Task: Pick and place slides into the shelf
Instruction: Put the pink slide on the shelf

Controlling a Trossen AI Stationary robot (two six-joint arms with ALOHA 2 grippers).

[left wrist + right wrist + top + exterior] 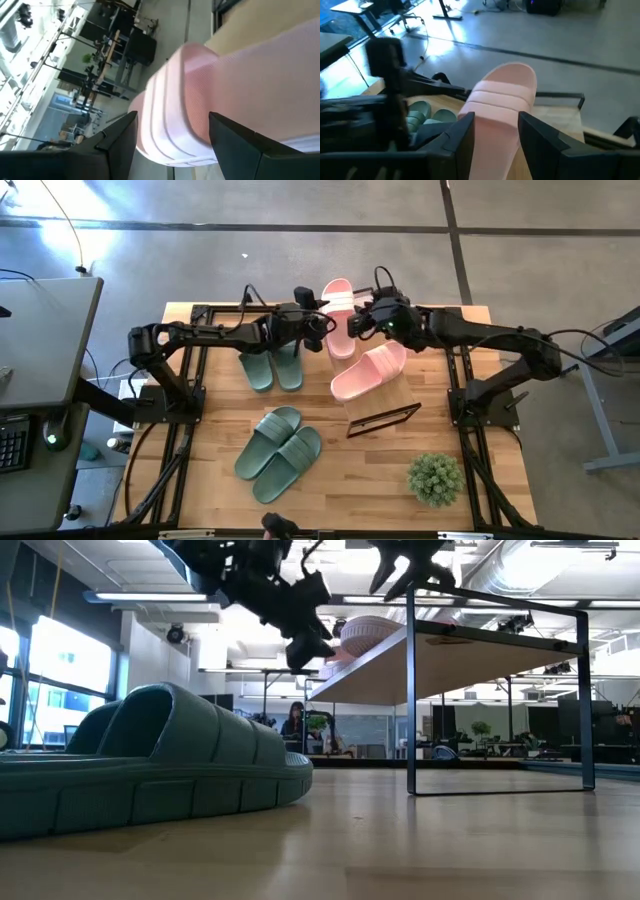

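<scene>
High view: potted plant beside shelf

pale pink slides, sage-green slides; light wooden shelf

Matt rubbery pink slide with ribbed strap, matt sage-green slide lower left, pale wooden shelf top, thin black metal frame, smooth wooden tabletop

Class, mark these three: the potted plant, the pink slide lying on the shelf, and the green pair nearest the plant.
potted plant (436, 478), high view, middle of its foliage.
pink slide on the shelf (368, 370), high view, its strap.
green pair nearest the plant (279, 442), high view, between the straps.
</scene>
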